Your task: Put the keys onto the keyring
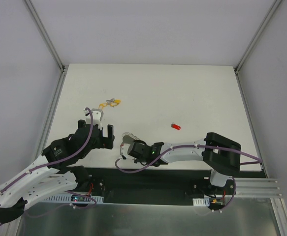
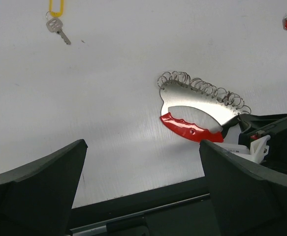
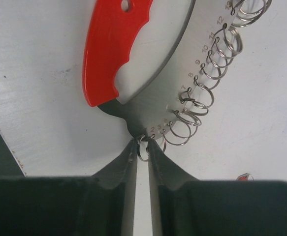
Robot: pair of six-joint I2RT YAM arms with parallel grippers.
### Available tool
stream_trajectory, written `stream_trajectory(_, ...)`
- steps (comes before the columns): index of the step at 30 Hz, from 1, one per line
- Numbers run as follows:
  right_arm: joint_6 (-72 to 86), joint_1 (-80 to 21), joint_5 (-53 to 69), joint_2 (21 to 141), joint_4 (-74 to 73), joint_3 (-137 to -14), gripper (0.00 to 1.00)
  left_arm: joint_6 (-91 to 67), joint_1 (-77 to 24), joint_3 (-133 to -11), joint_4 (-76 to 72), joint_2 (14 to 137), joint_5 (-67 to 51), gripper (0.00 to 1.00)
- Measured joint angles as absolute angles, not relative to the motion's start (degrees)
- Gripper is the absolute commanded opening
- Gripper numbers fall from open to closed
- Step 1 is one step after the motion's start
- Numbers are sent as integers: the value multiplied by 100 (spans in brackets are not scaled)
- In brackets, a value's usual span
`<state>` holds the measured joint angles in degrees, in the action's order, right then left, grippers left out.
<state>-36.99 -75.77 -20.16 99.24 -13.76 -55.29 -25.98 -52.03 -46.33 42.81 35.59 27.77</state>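
The keyring [image 1: 128, 134] lies on the white table near its front edge. It is a silvery crescent plate [image 3: 168, 83] with a red plastic grip [image 3: 111, 49] and several small split rings [image 3: 202, 93] along its outer edge. My right gripper [image 3: 143, 147] is shut on the end ring of that row. A silver key on a yellow tag [image 2: 56, 14] lies farther back on the left. A red-tagged key [image 1: 175, 127] lies to the right. My left gripper [image 2: 142, 145] hangs open and holds nothing, left of the keyring [image 2: 197, 105].
The table's dark front rail [image 2: 133, 201] runs just below my left gripper. The right gripper [image 1: 132, 147] and its cable sit at the front edge. White enclosure walls [image 1: 49, 113] border the table on the left, right and back.
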Motion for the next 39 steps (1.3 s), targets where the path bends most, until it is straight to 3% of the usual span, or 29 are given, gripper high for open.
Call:
stream_trajectory(2, -3710, -7579, -2038, 9924, -1372, -5529, 1, -2598, -5203, -4633, 4281, 3564, 2777, 99)
stream_trajectory(20, -3454, -7231, -1476, 8993, -1208, -5168, 1, -2443, -5203, -4628, 4241, 3789, 2497, 98)
stream_trajectory(30, -3116, -6591, -773, 7712, -327, -4248, 1, -2088, -5203, -3986, 3033, 3863, 1385, 97)
stream_trajectory(39, -2847, -5811, 215, 6195, 504, -3656, 1, -1461, -5203, -3922, 1992, 4847, 368, 96)
